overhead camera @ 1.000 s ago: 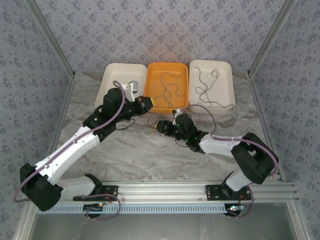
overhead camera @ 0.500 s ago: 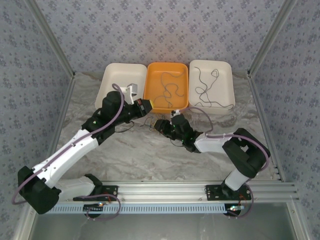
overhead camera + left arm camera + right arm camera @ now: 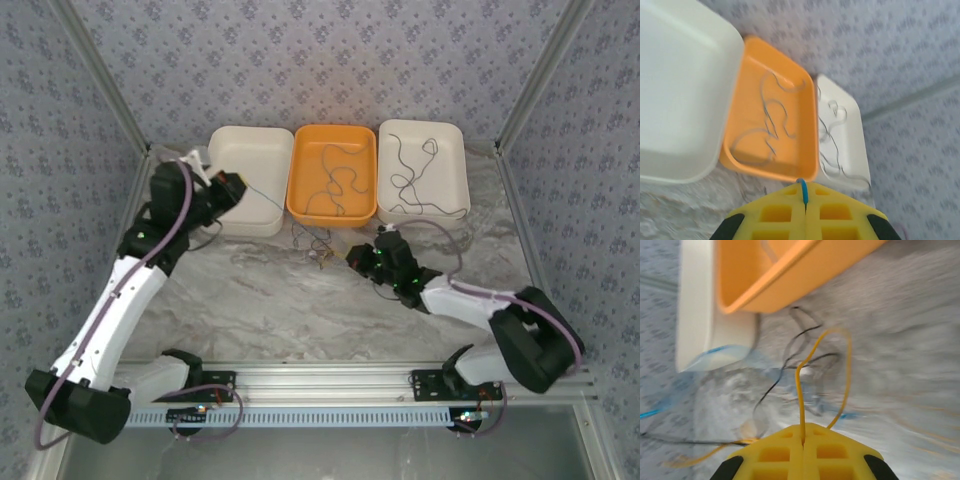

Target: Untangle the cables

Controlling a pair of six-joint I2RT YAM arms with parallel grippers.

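1. The left gripper (image 3: 237, 187) is clamped tight on the thin blue cable (image 3: 803, 189), above the cream rectangular plastic tray (image 3: 250, 160).
2. The knot of thin black, blue and yellow cables (image 3: 316, 250) lies on the grey marbled table (image 3: 300, 310), at 6 o'clock of the orange rectangular plastic tray (image 3: 340, 219).
3. The right gripper (image 3: 356, 257), at 3 o'clock of the knot, is clamped tight on the thin yellow cable (image 3: 800, 390).
4. A loose dark cable (image 3: 400, 165) lies in the right-hand cream plastic tray (image 3: 450, 170).

- Three trays are set side by side at the far edge: a white tray (image 3: 250, 160), an orange tray (image 3: 292, 185), a second white tray (image 3: 455, 150).
- They are borne by a grey marbled table (image 3: 300, 310).
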